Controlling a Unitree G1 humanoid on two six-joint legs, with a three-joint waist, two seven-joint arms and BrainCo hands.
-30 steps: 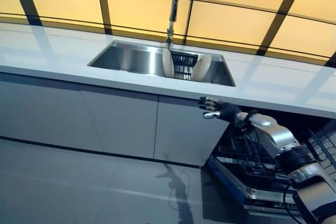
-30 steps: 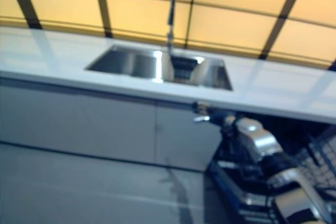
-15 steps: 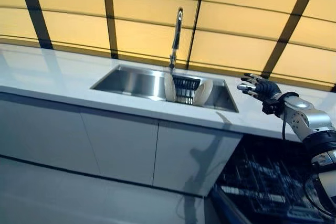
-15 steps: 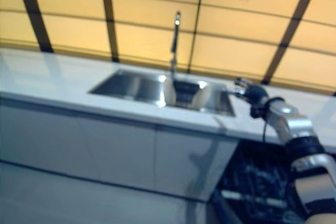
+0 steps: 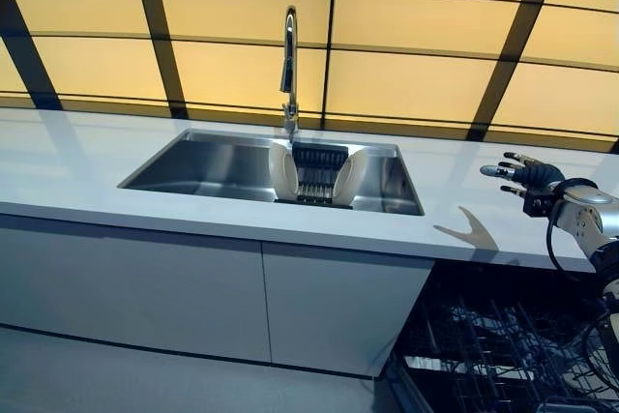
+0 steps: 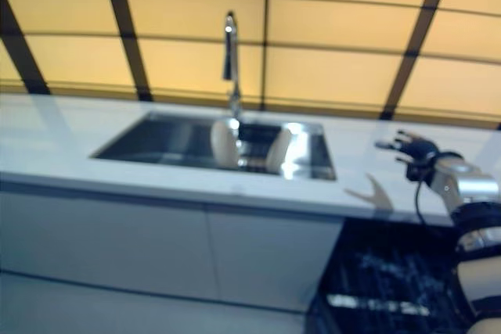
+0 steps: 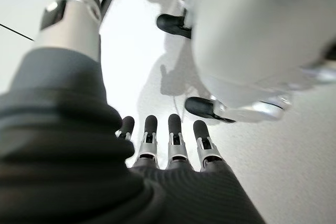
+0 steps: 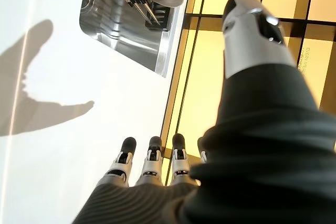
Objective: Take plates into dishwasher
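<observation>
white worktop [image 5: 87, 176] around a silver steel sink [image 5: 208, 162]. two cream plates [image 5: 281, 171] upright in a black rack [image 5: 316, 171] at the sink's right end. chrome tap [image 5: 289, 65]. amber wall panels [image 5: 406, 74] crossed by dark strips. pale grey cabinet fronts [image 5: 193, 287].

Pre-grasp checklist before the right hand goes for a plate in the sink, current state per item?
1. Right hand empty, fingers straight: ok.
2. Right hand at the plates: not ok, it hovers over the counter to the right of the sink, apart from them.
3. Plates reachable: ok, the left plate and the right plate stand on edge at either end of the dark rack in the sink.
4. Faucet clear of the path: cannot tell, it rises just behind the left plate.
5. Dishwasher rack pulled out to receive: ok, it shows open below the counter.
6. Left hand idle, holding nothing: ok.
</observation>
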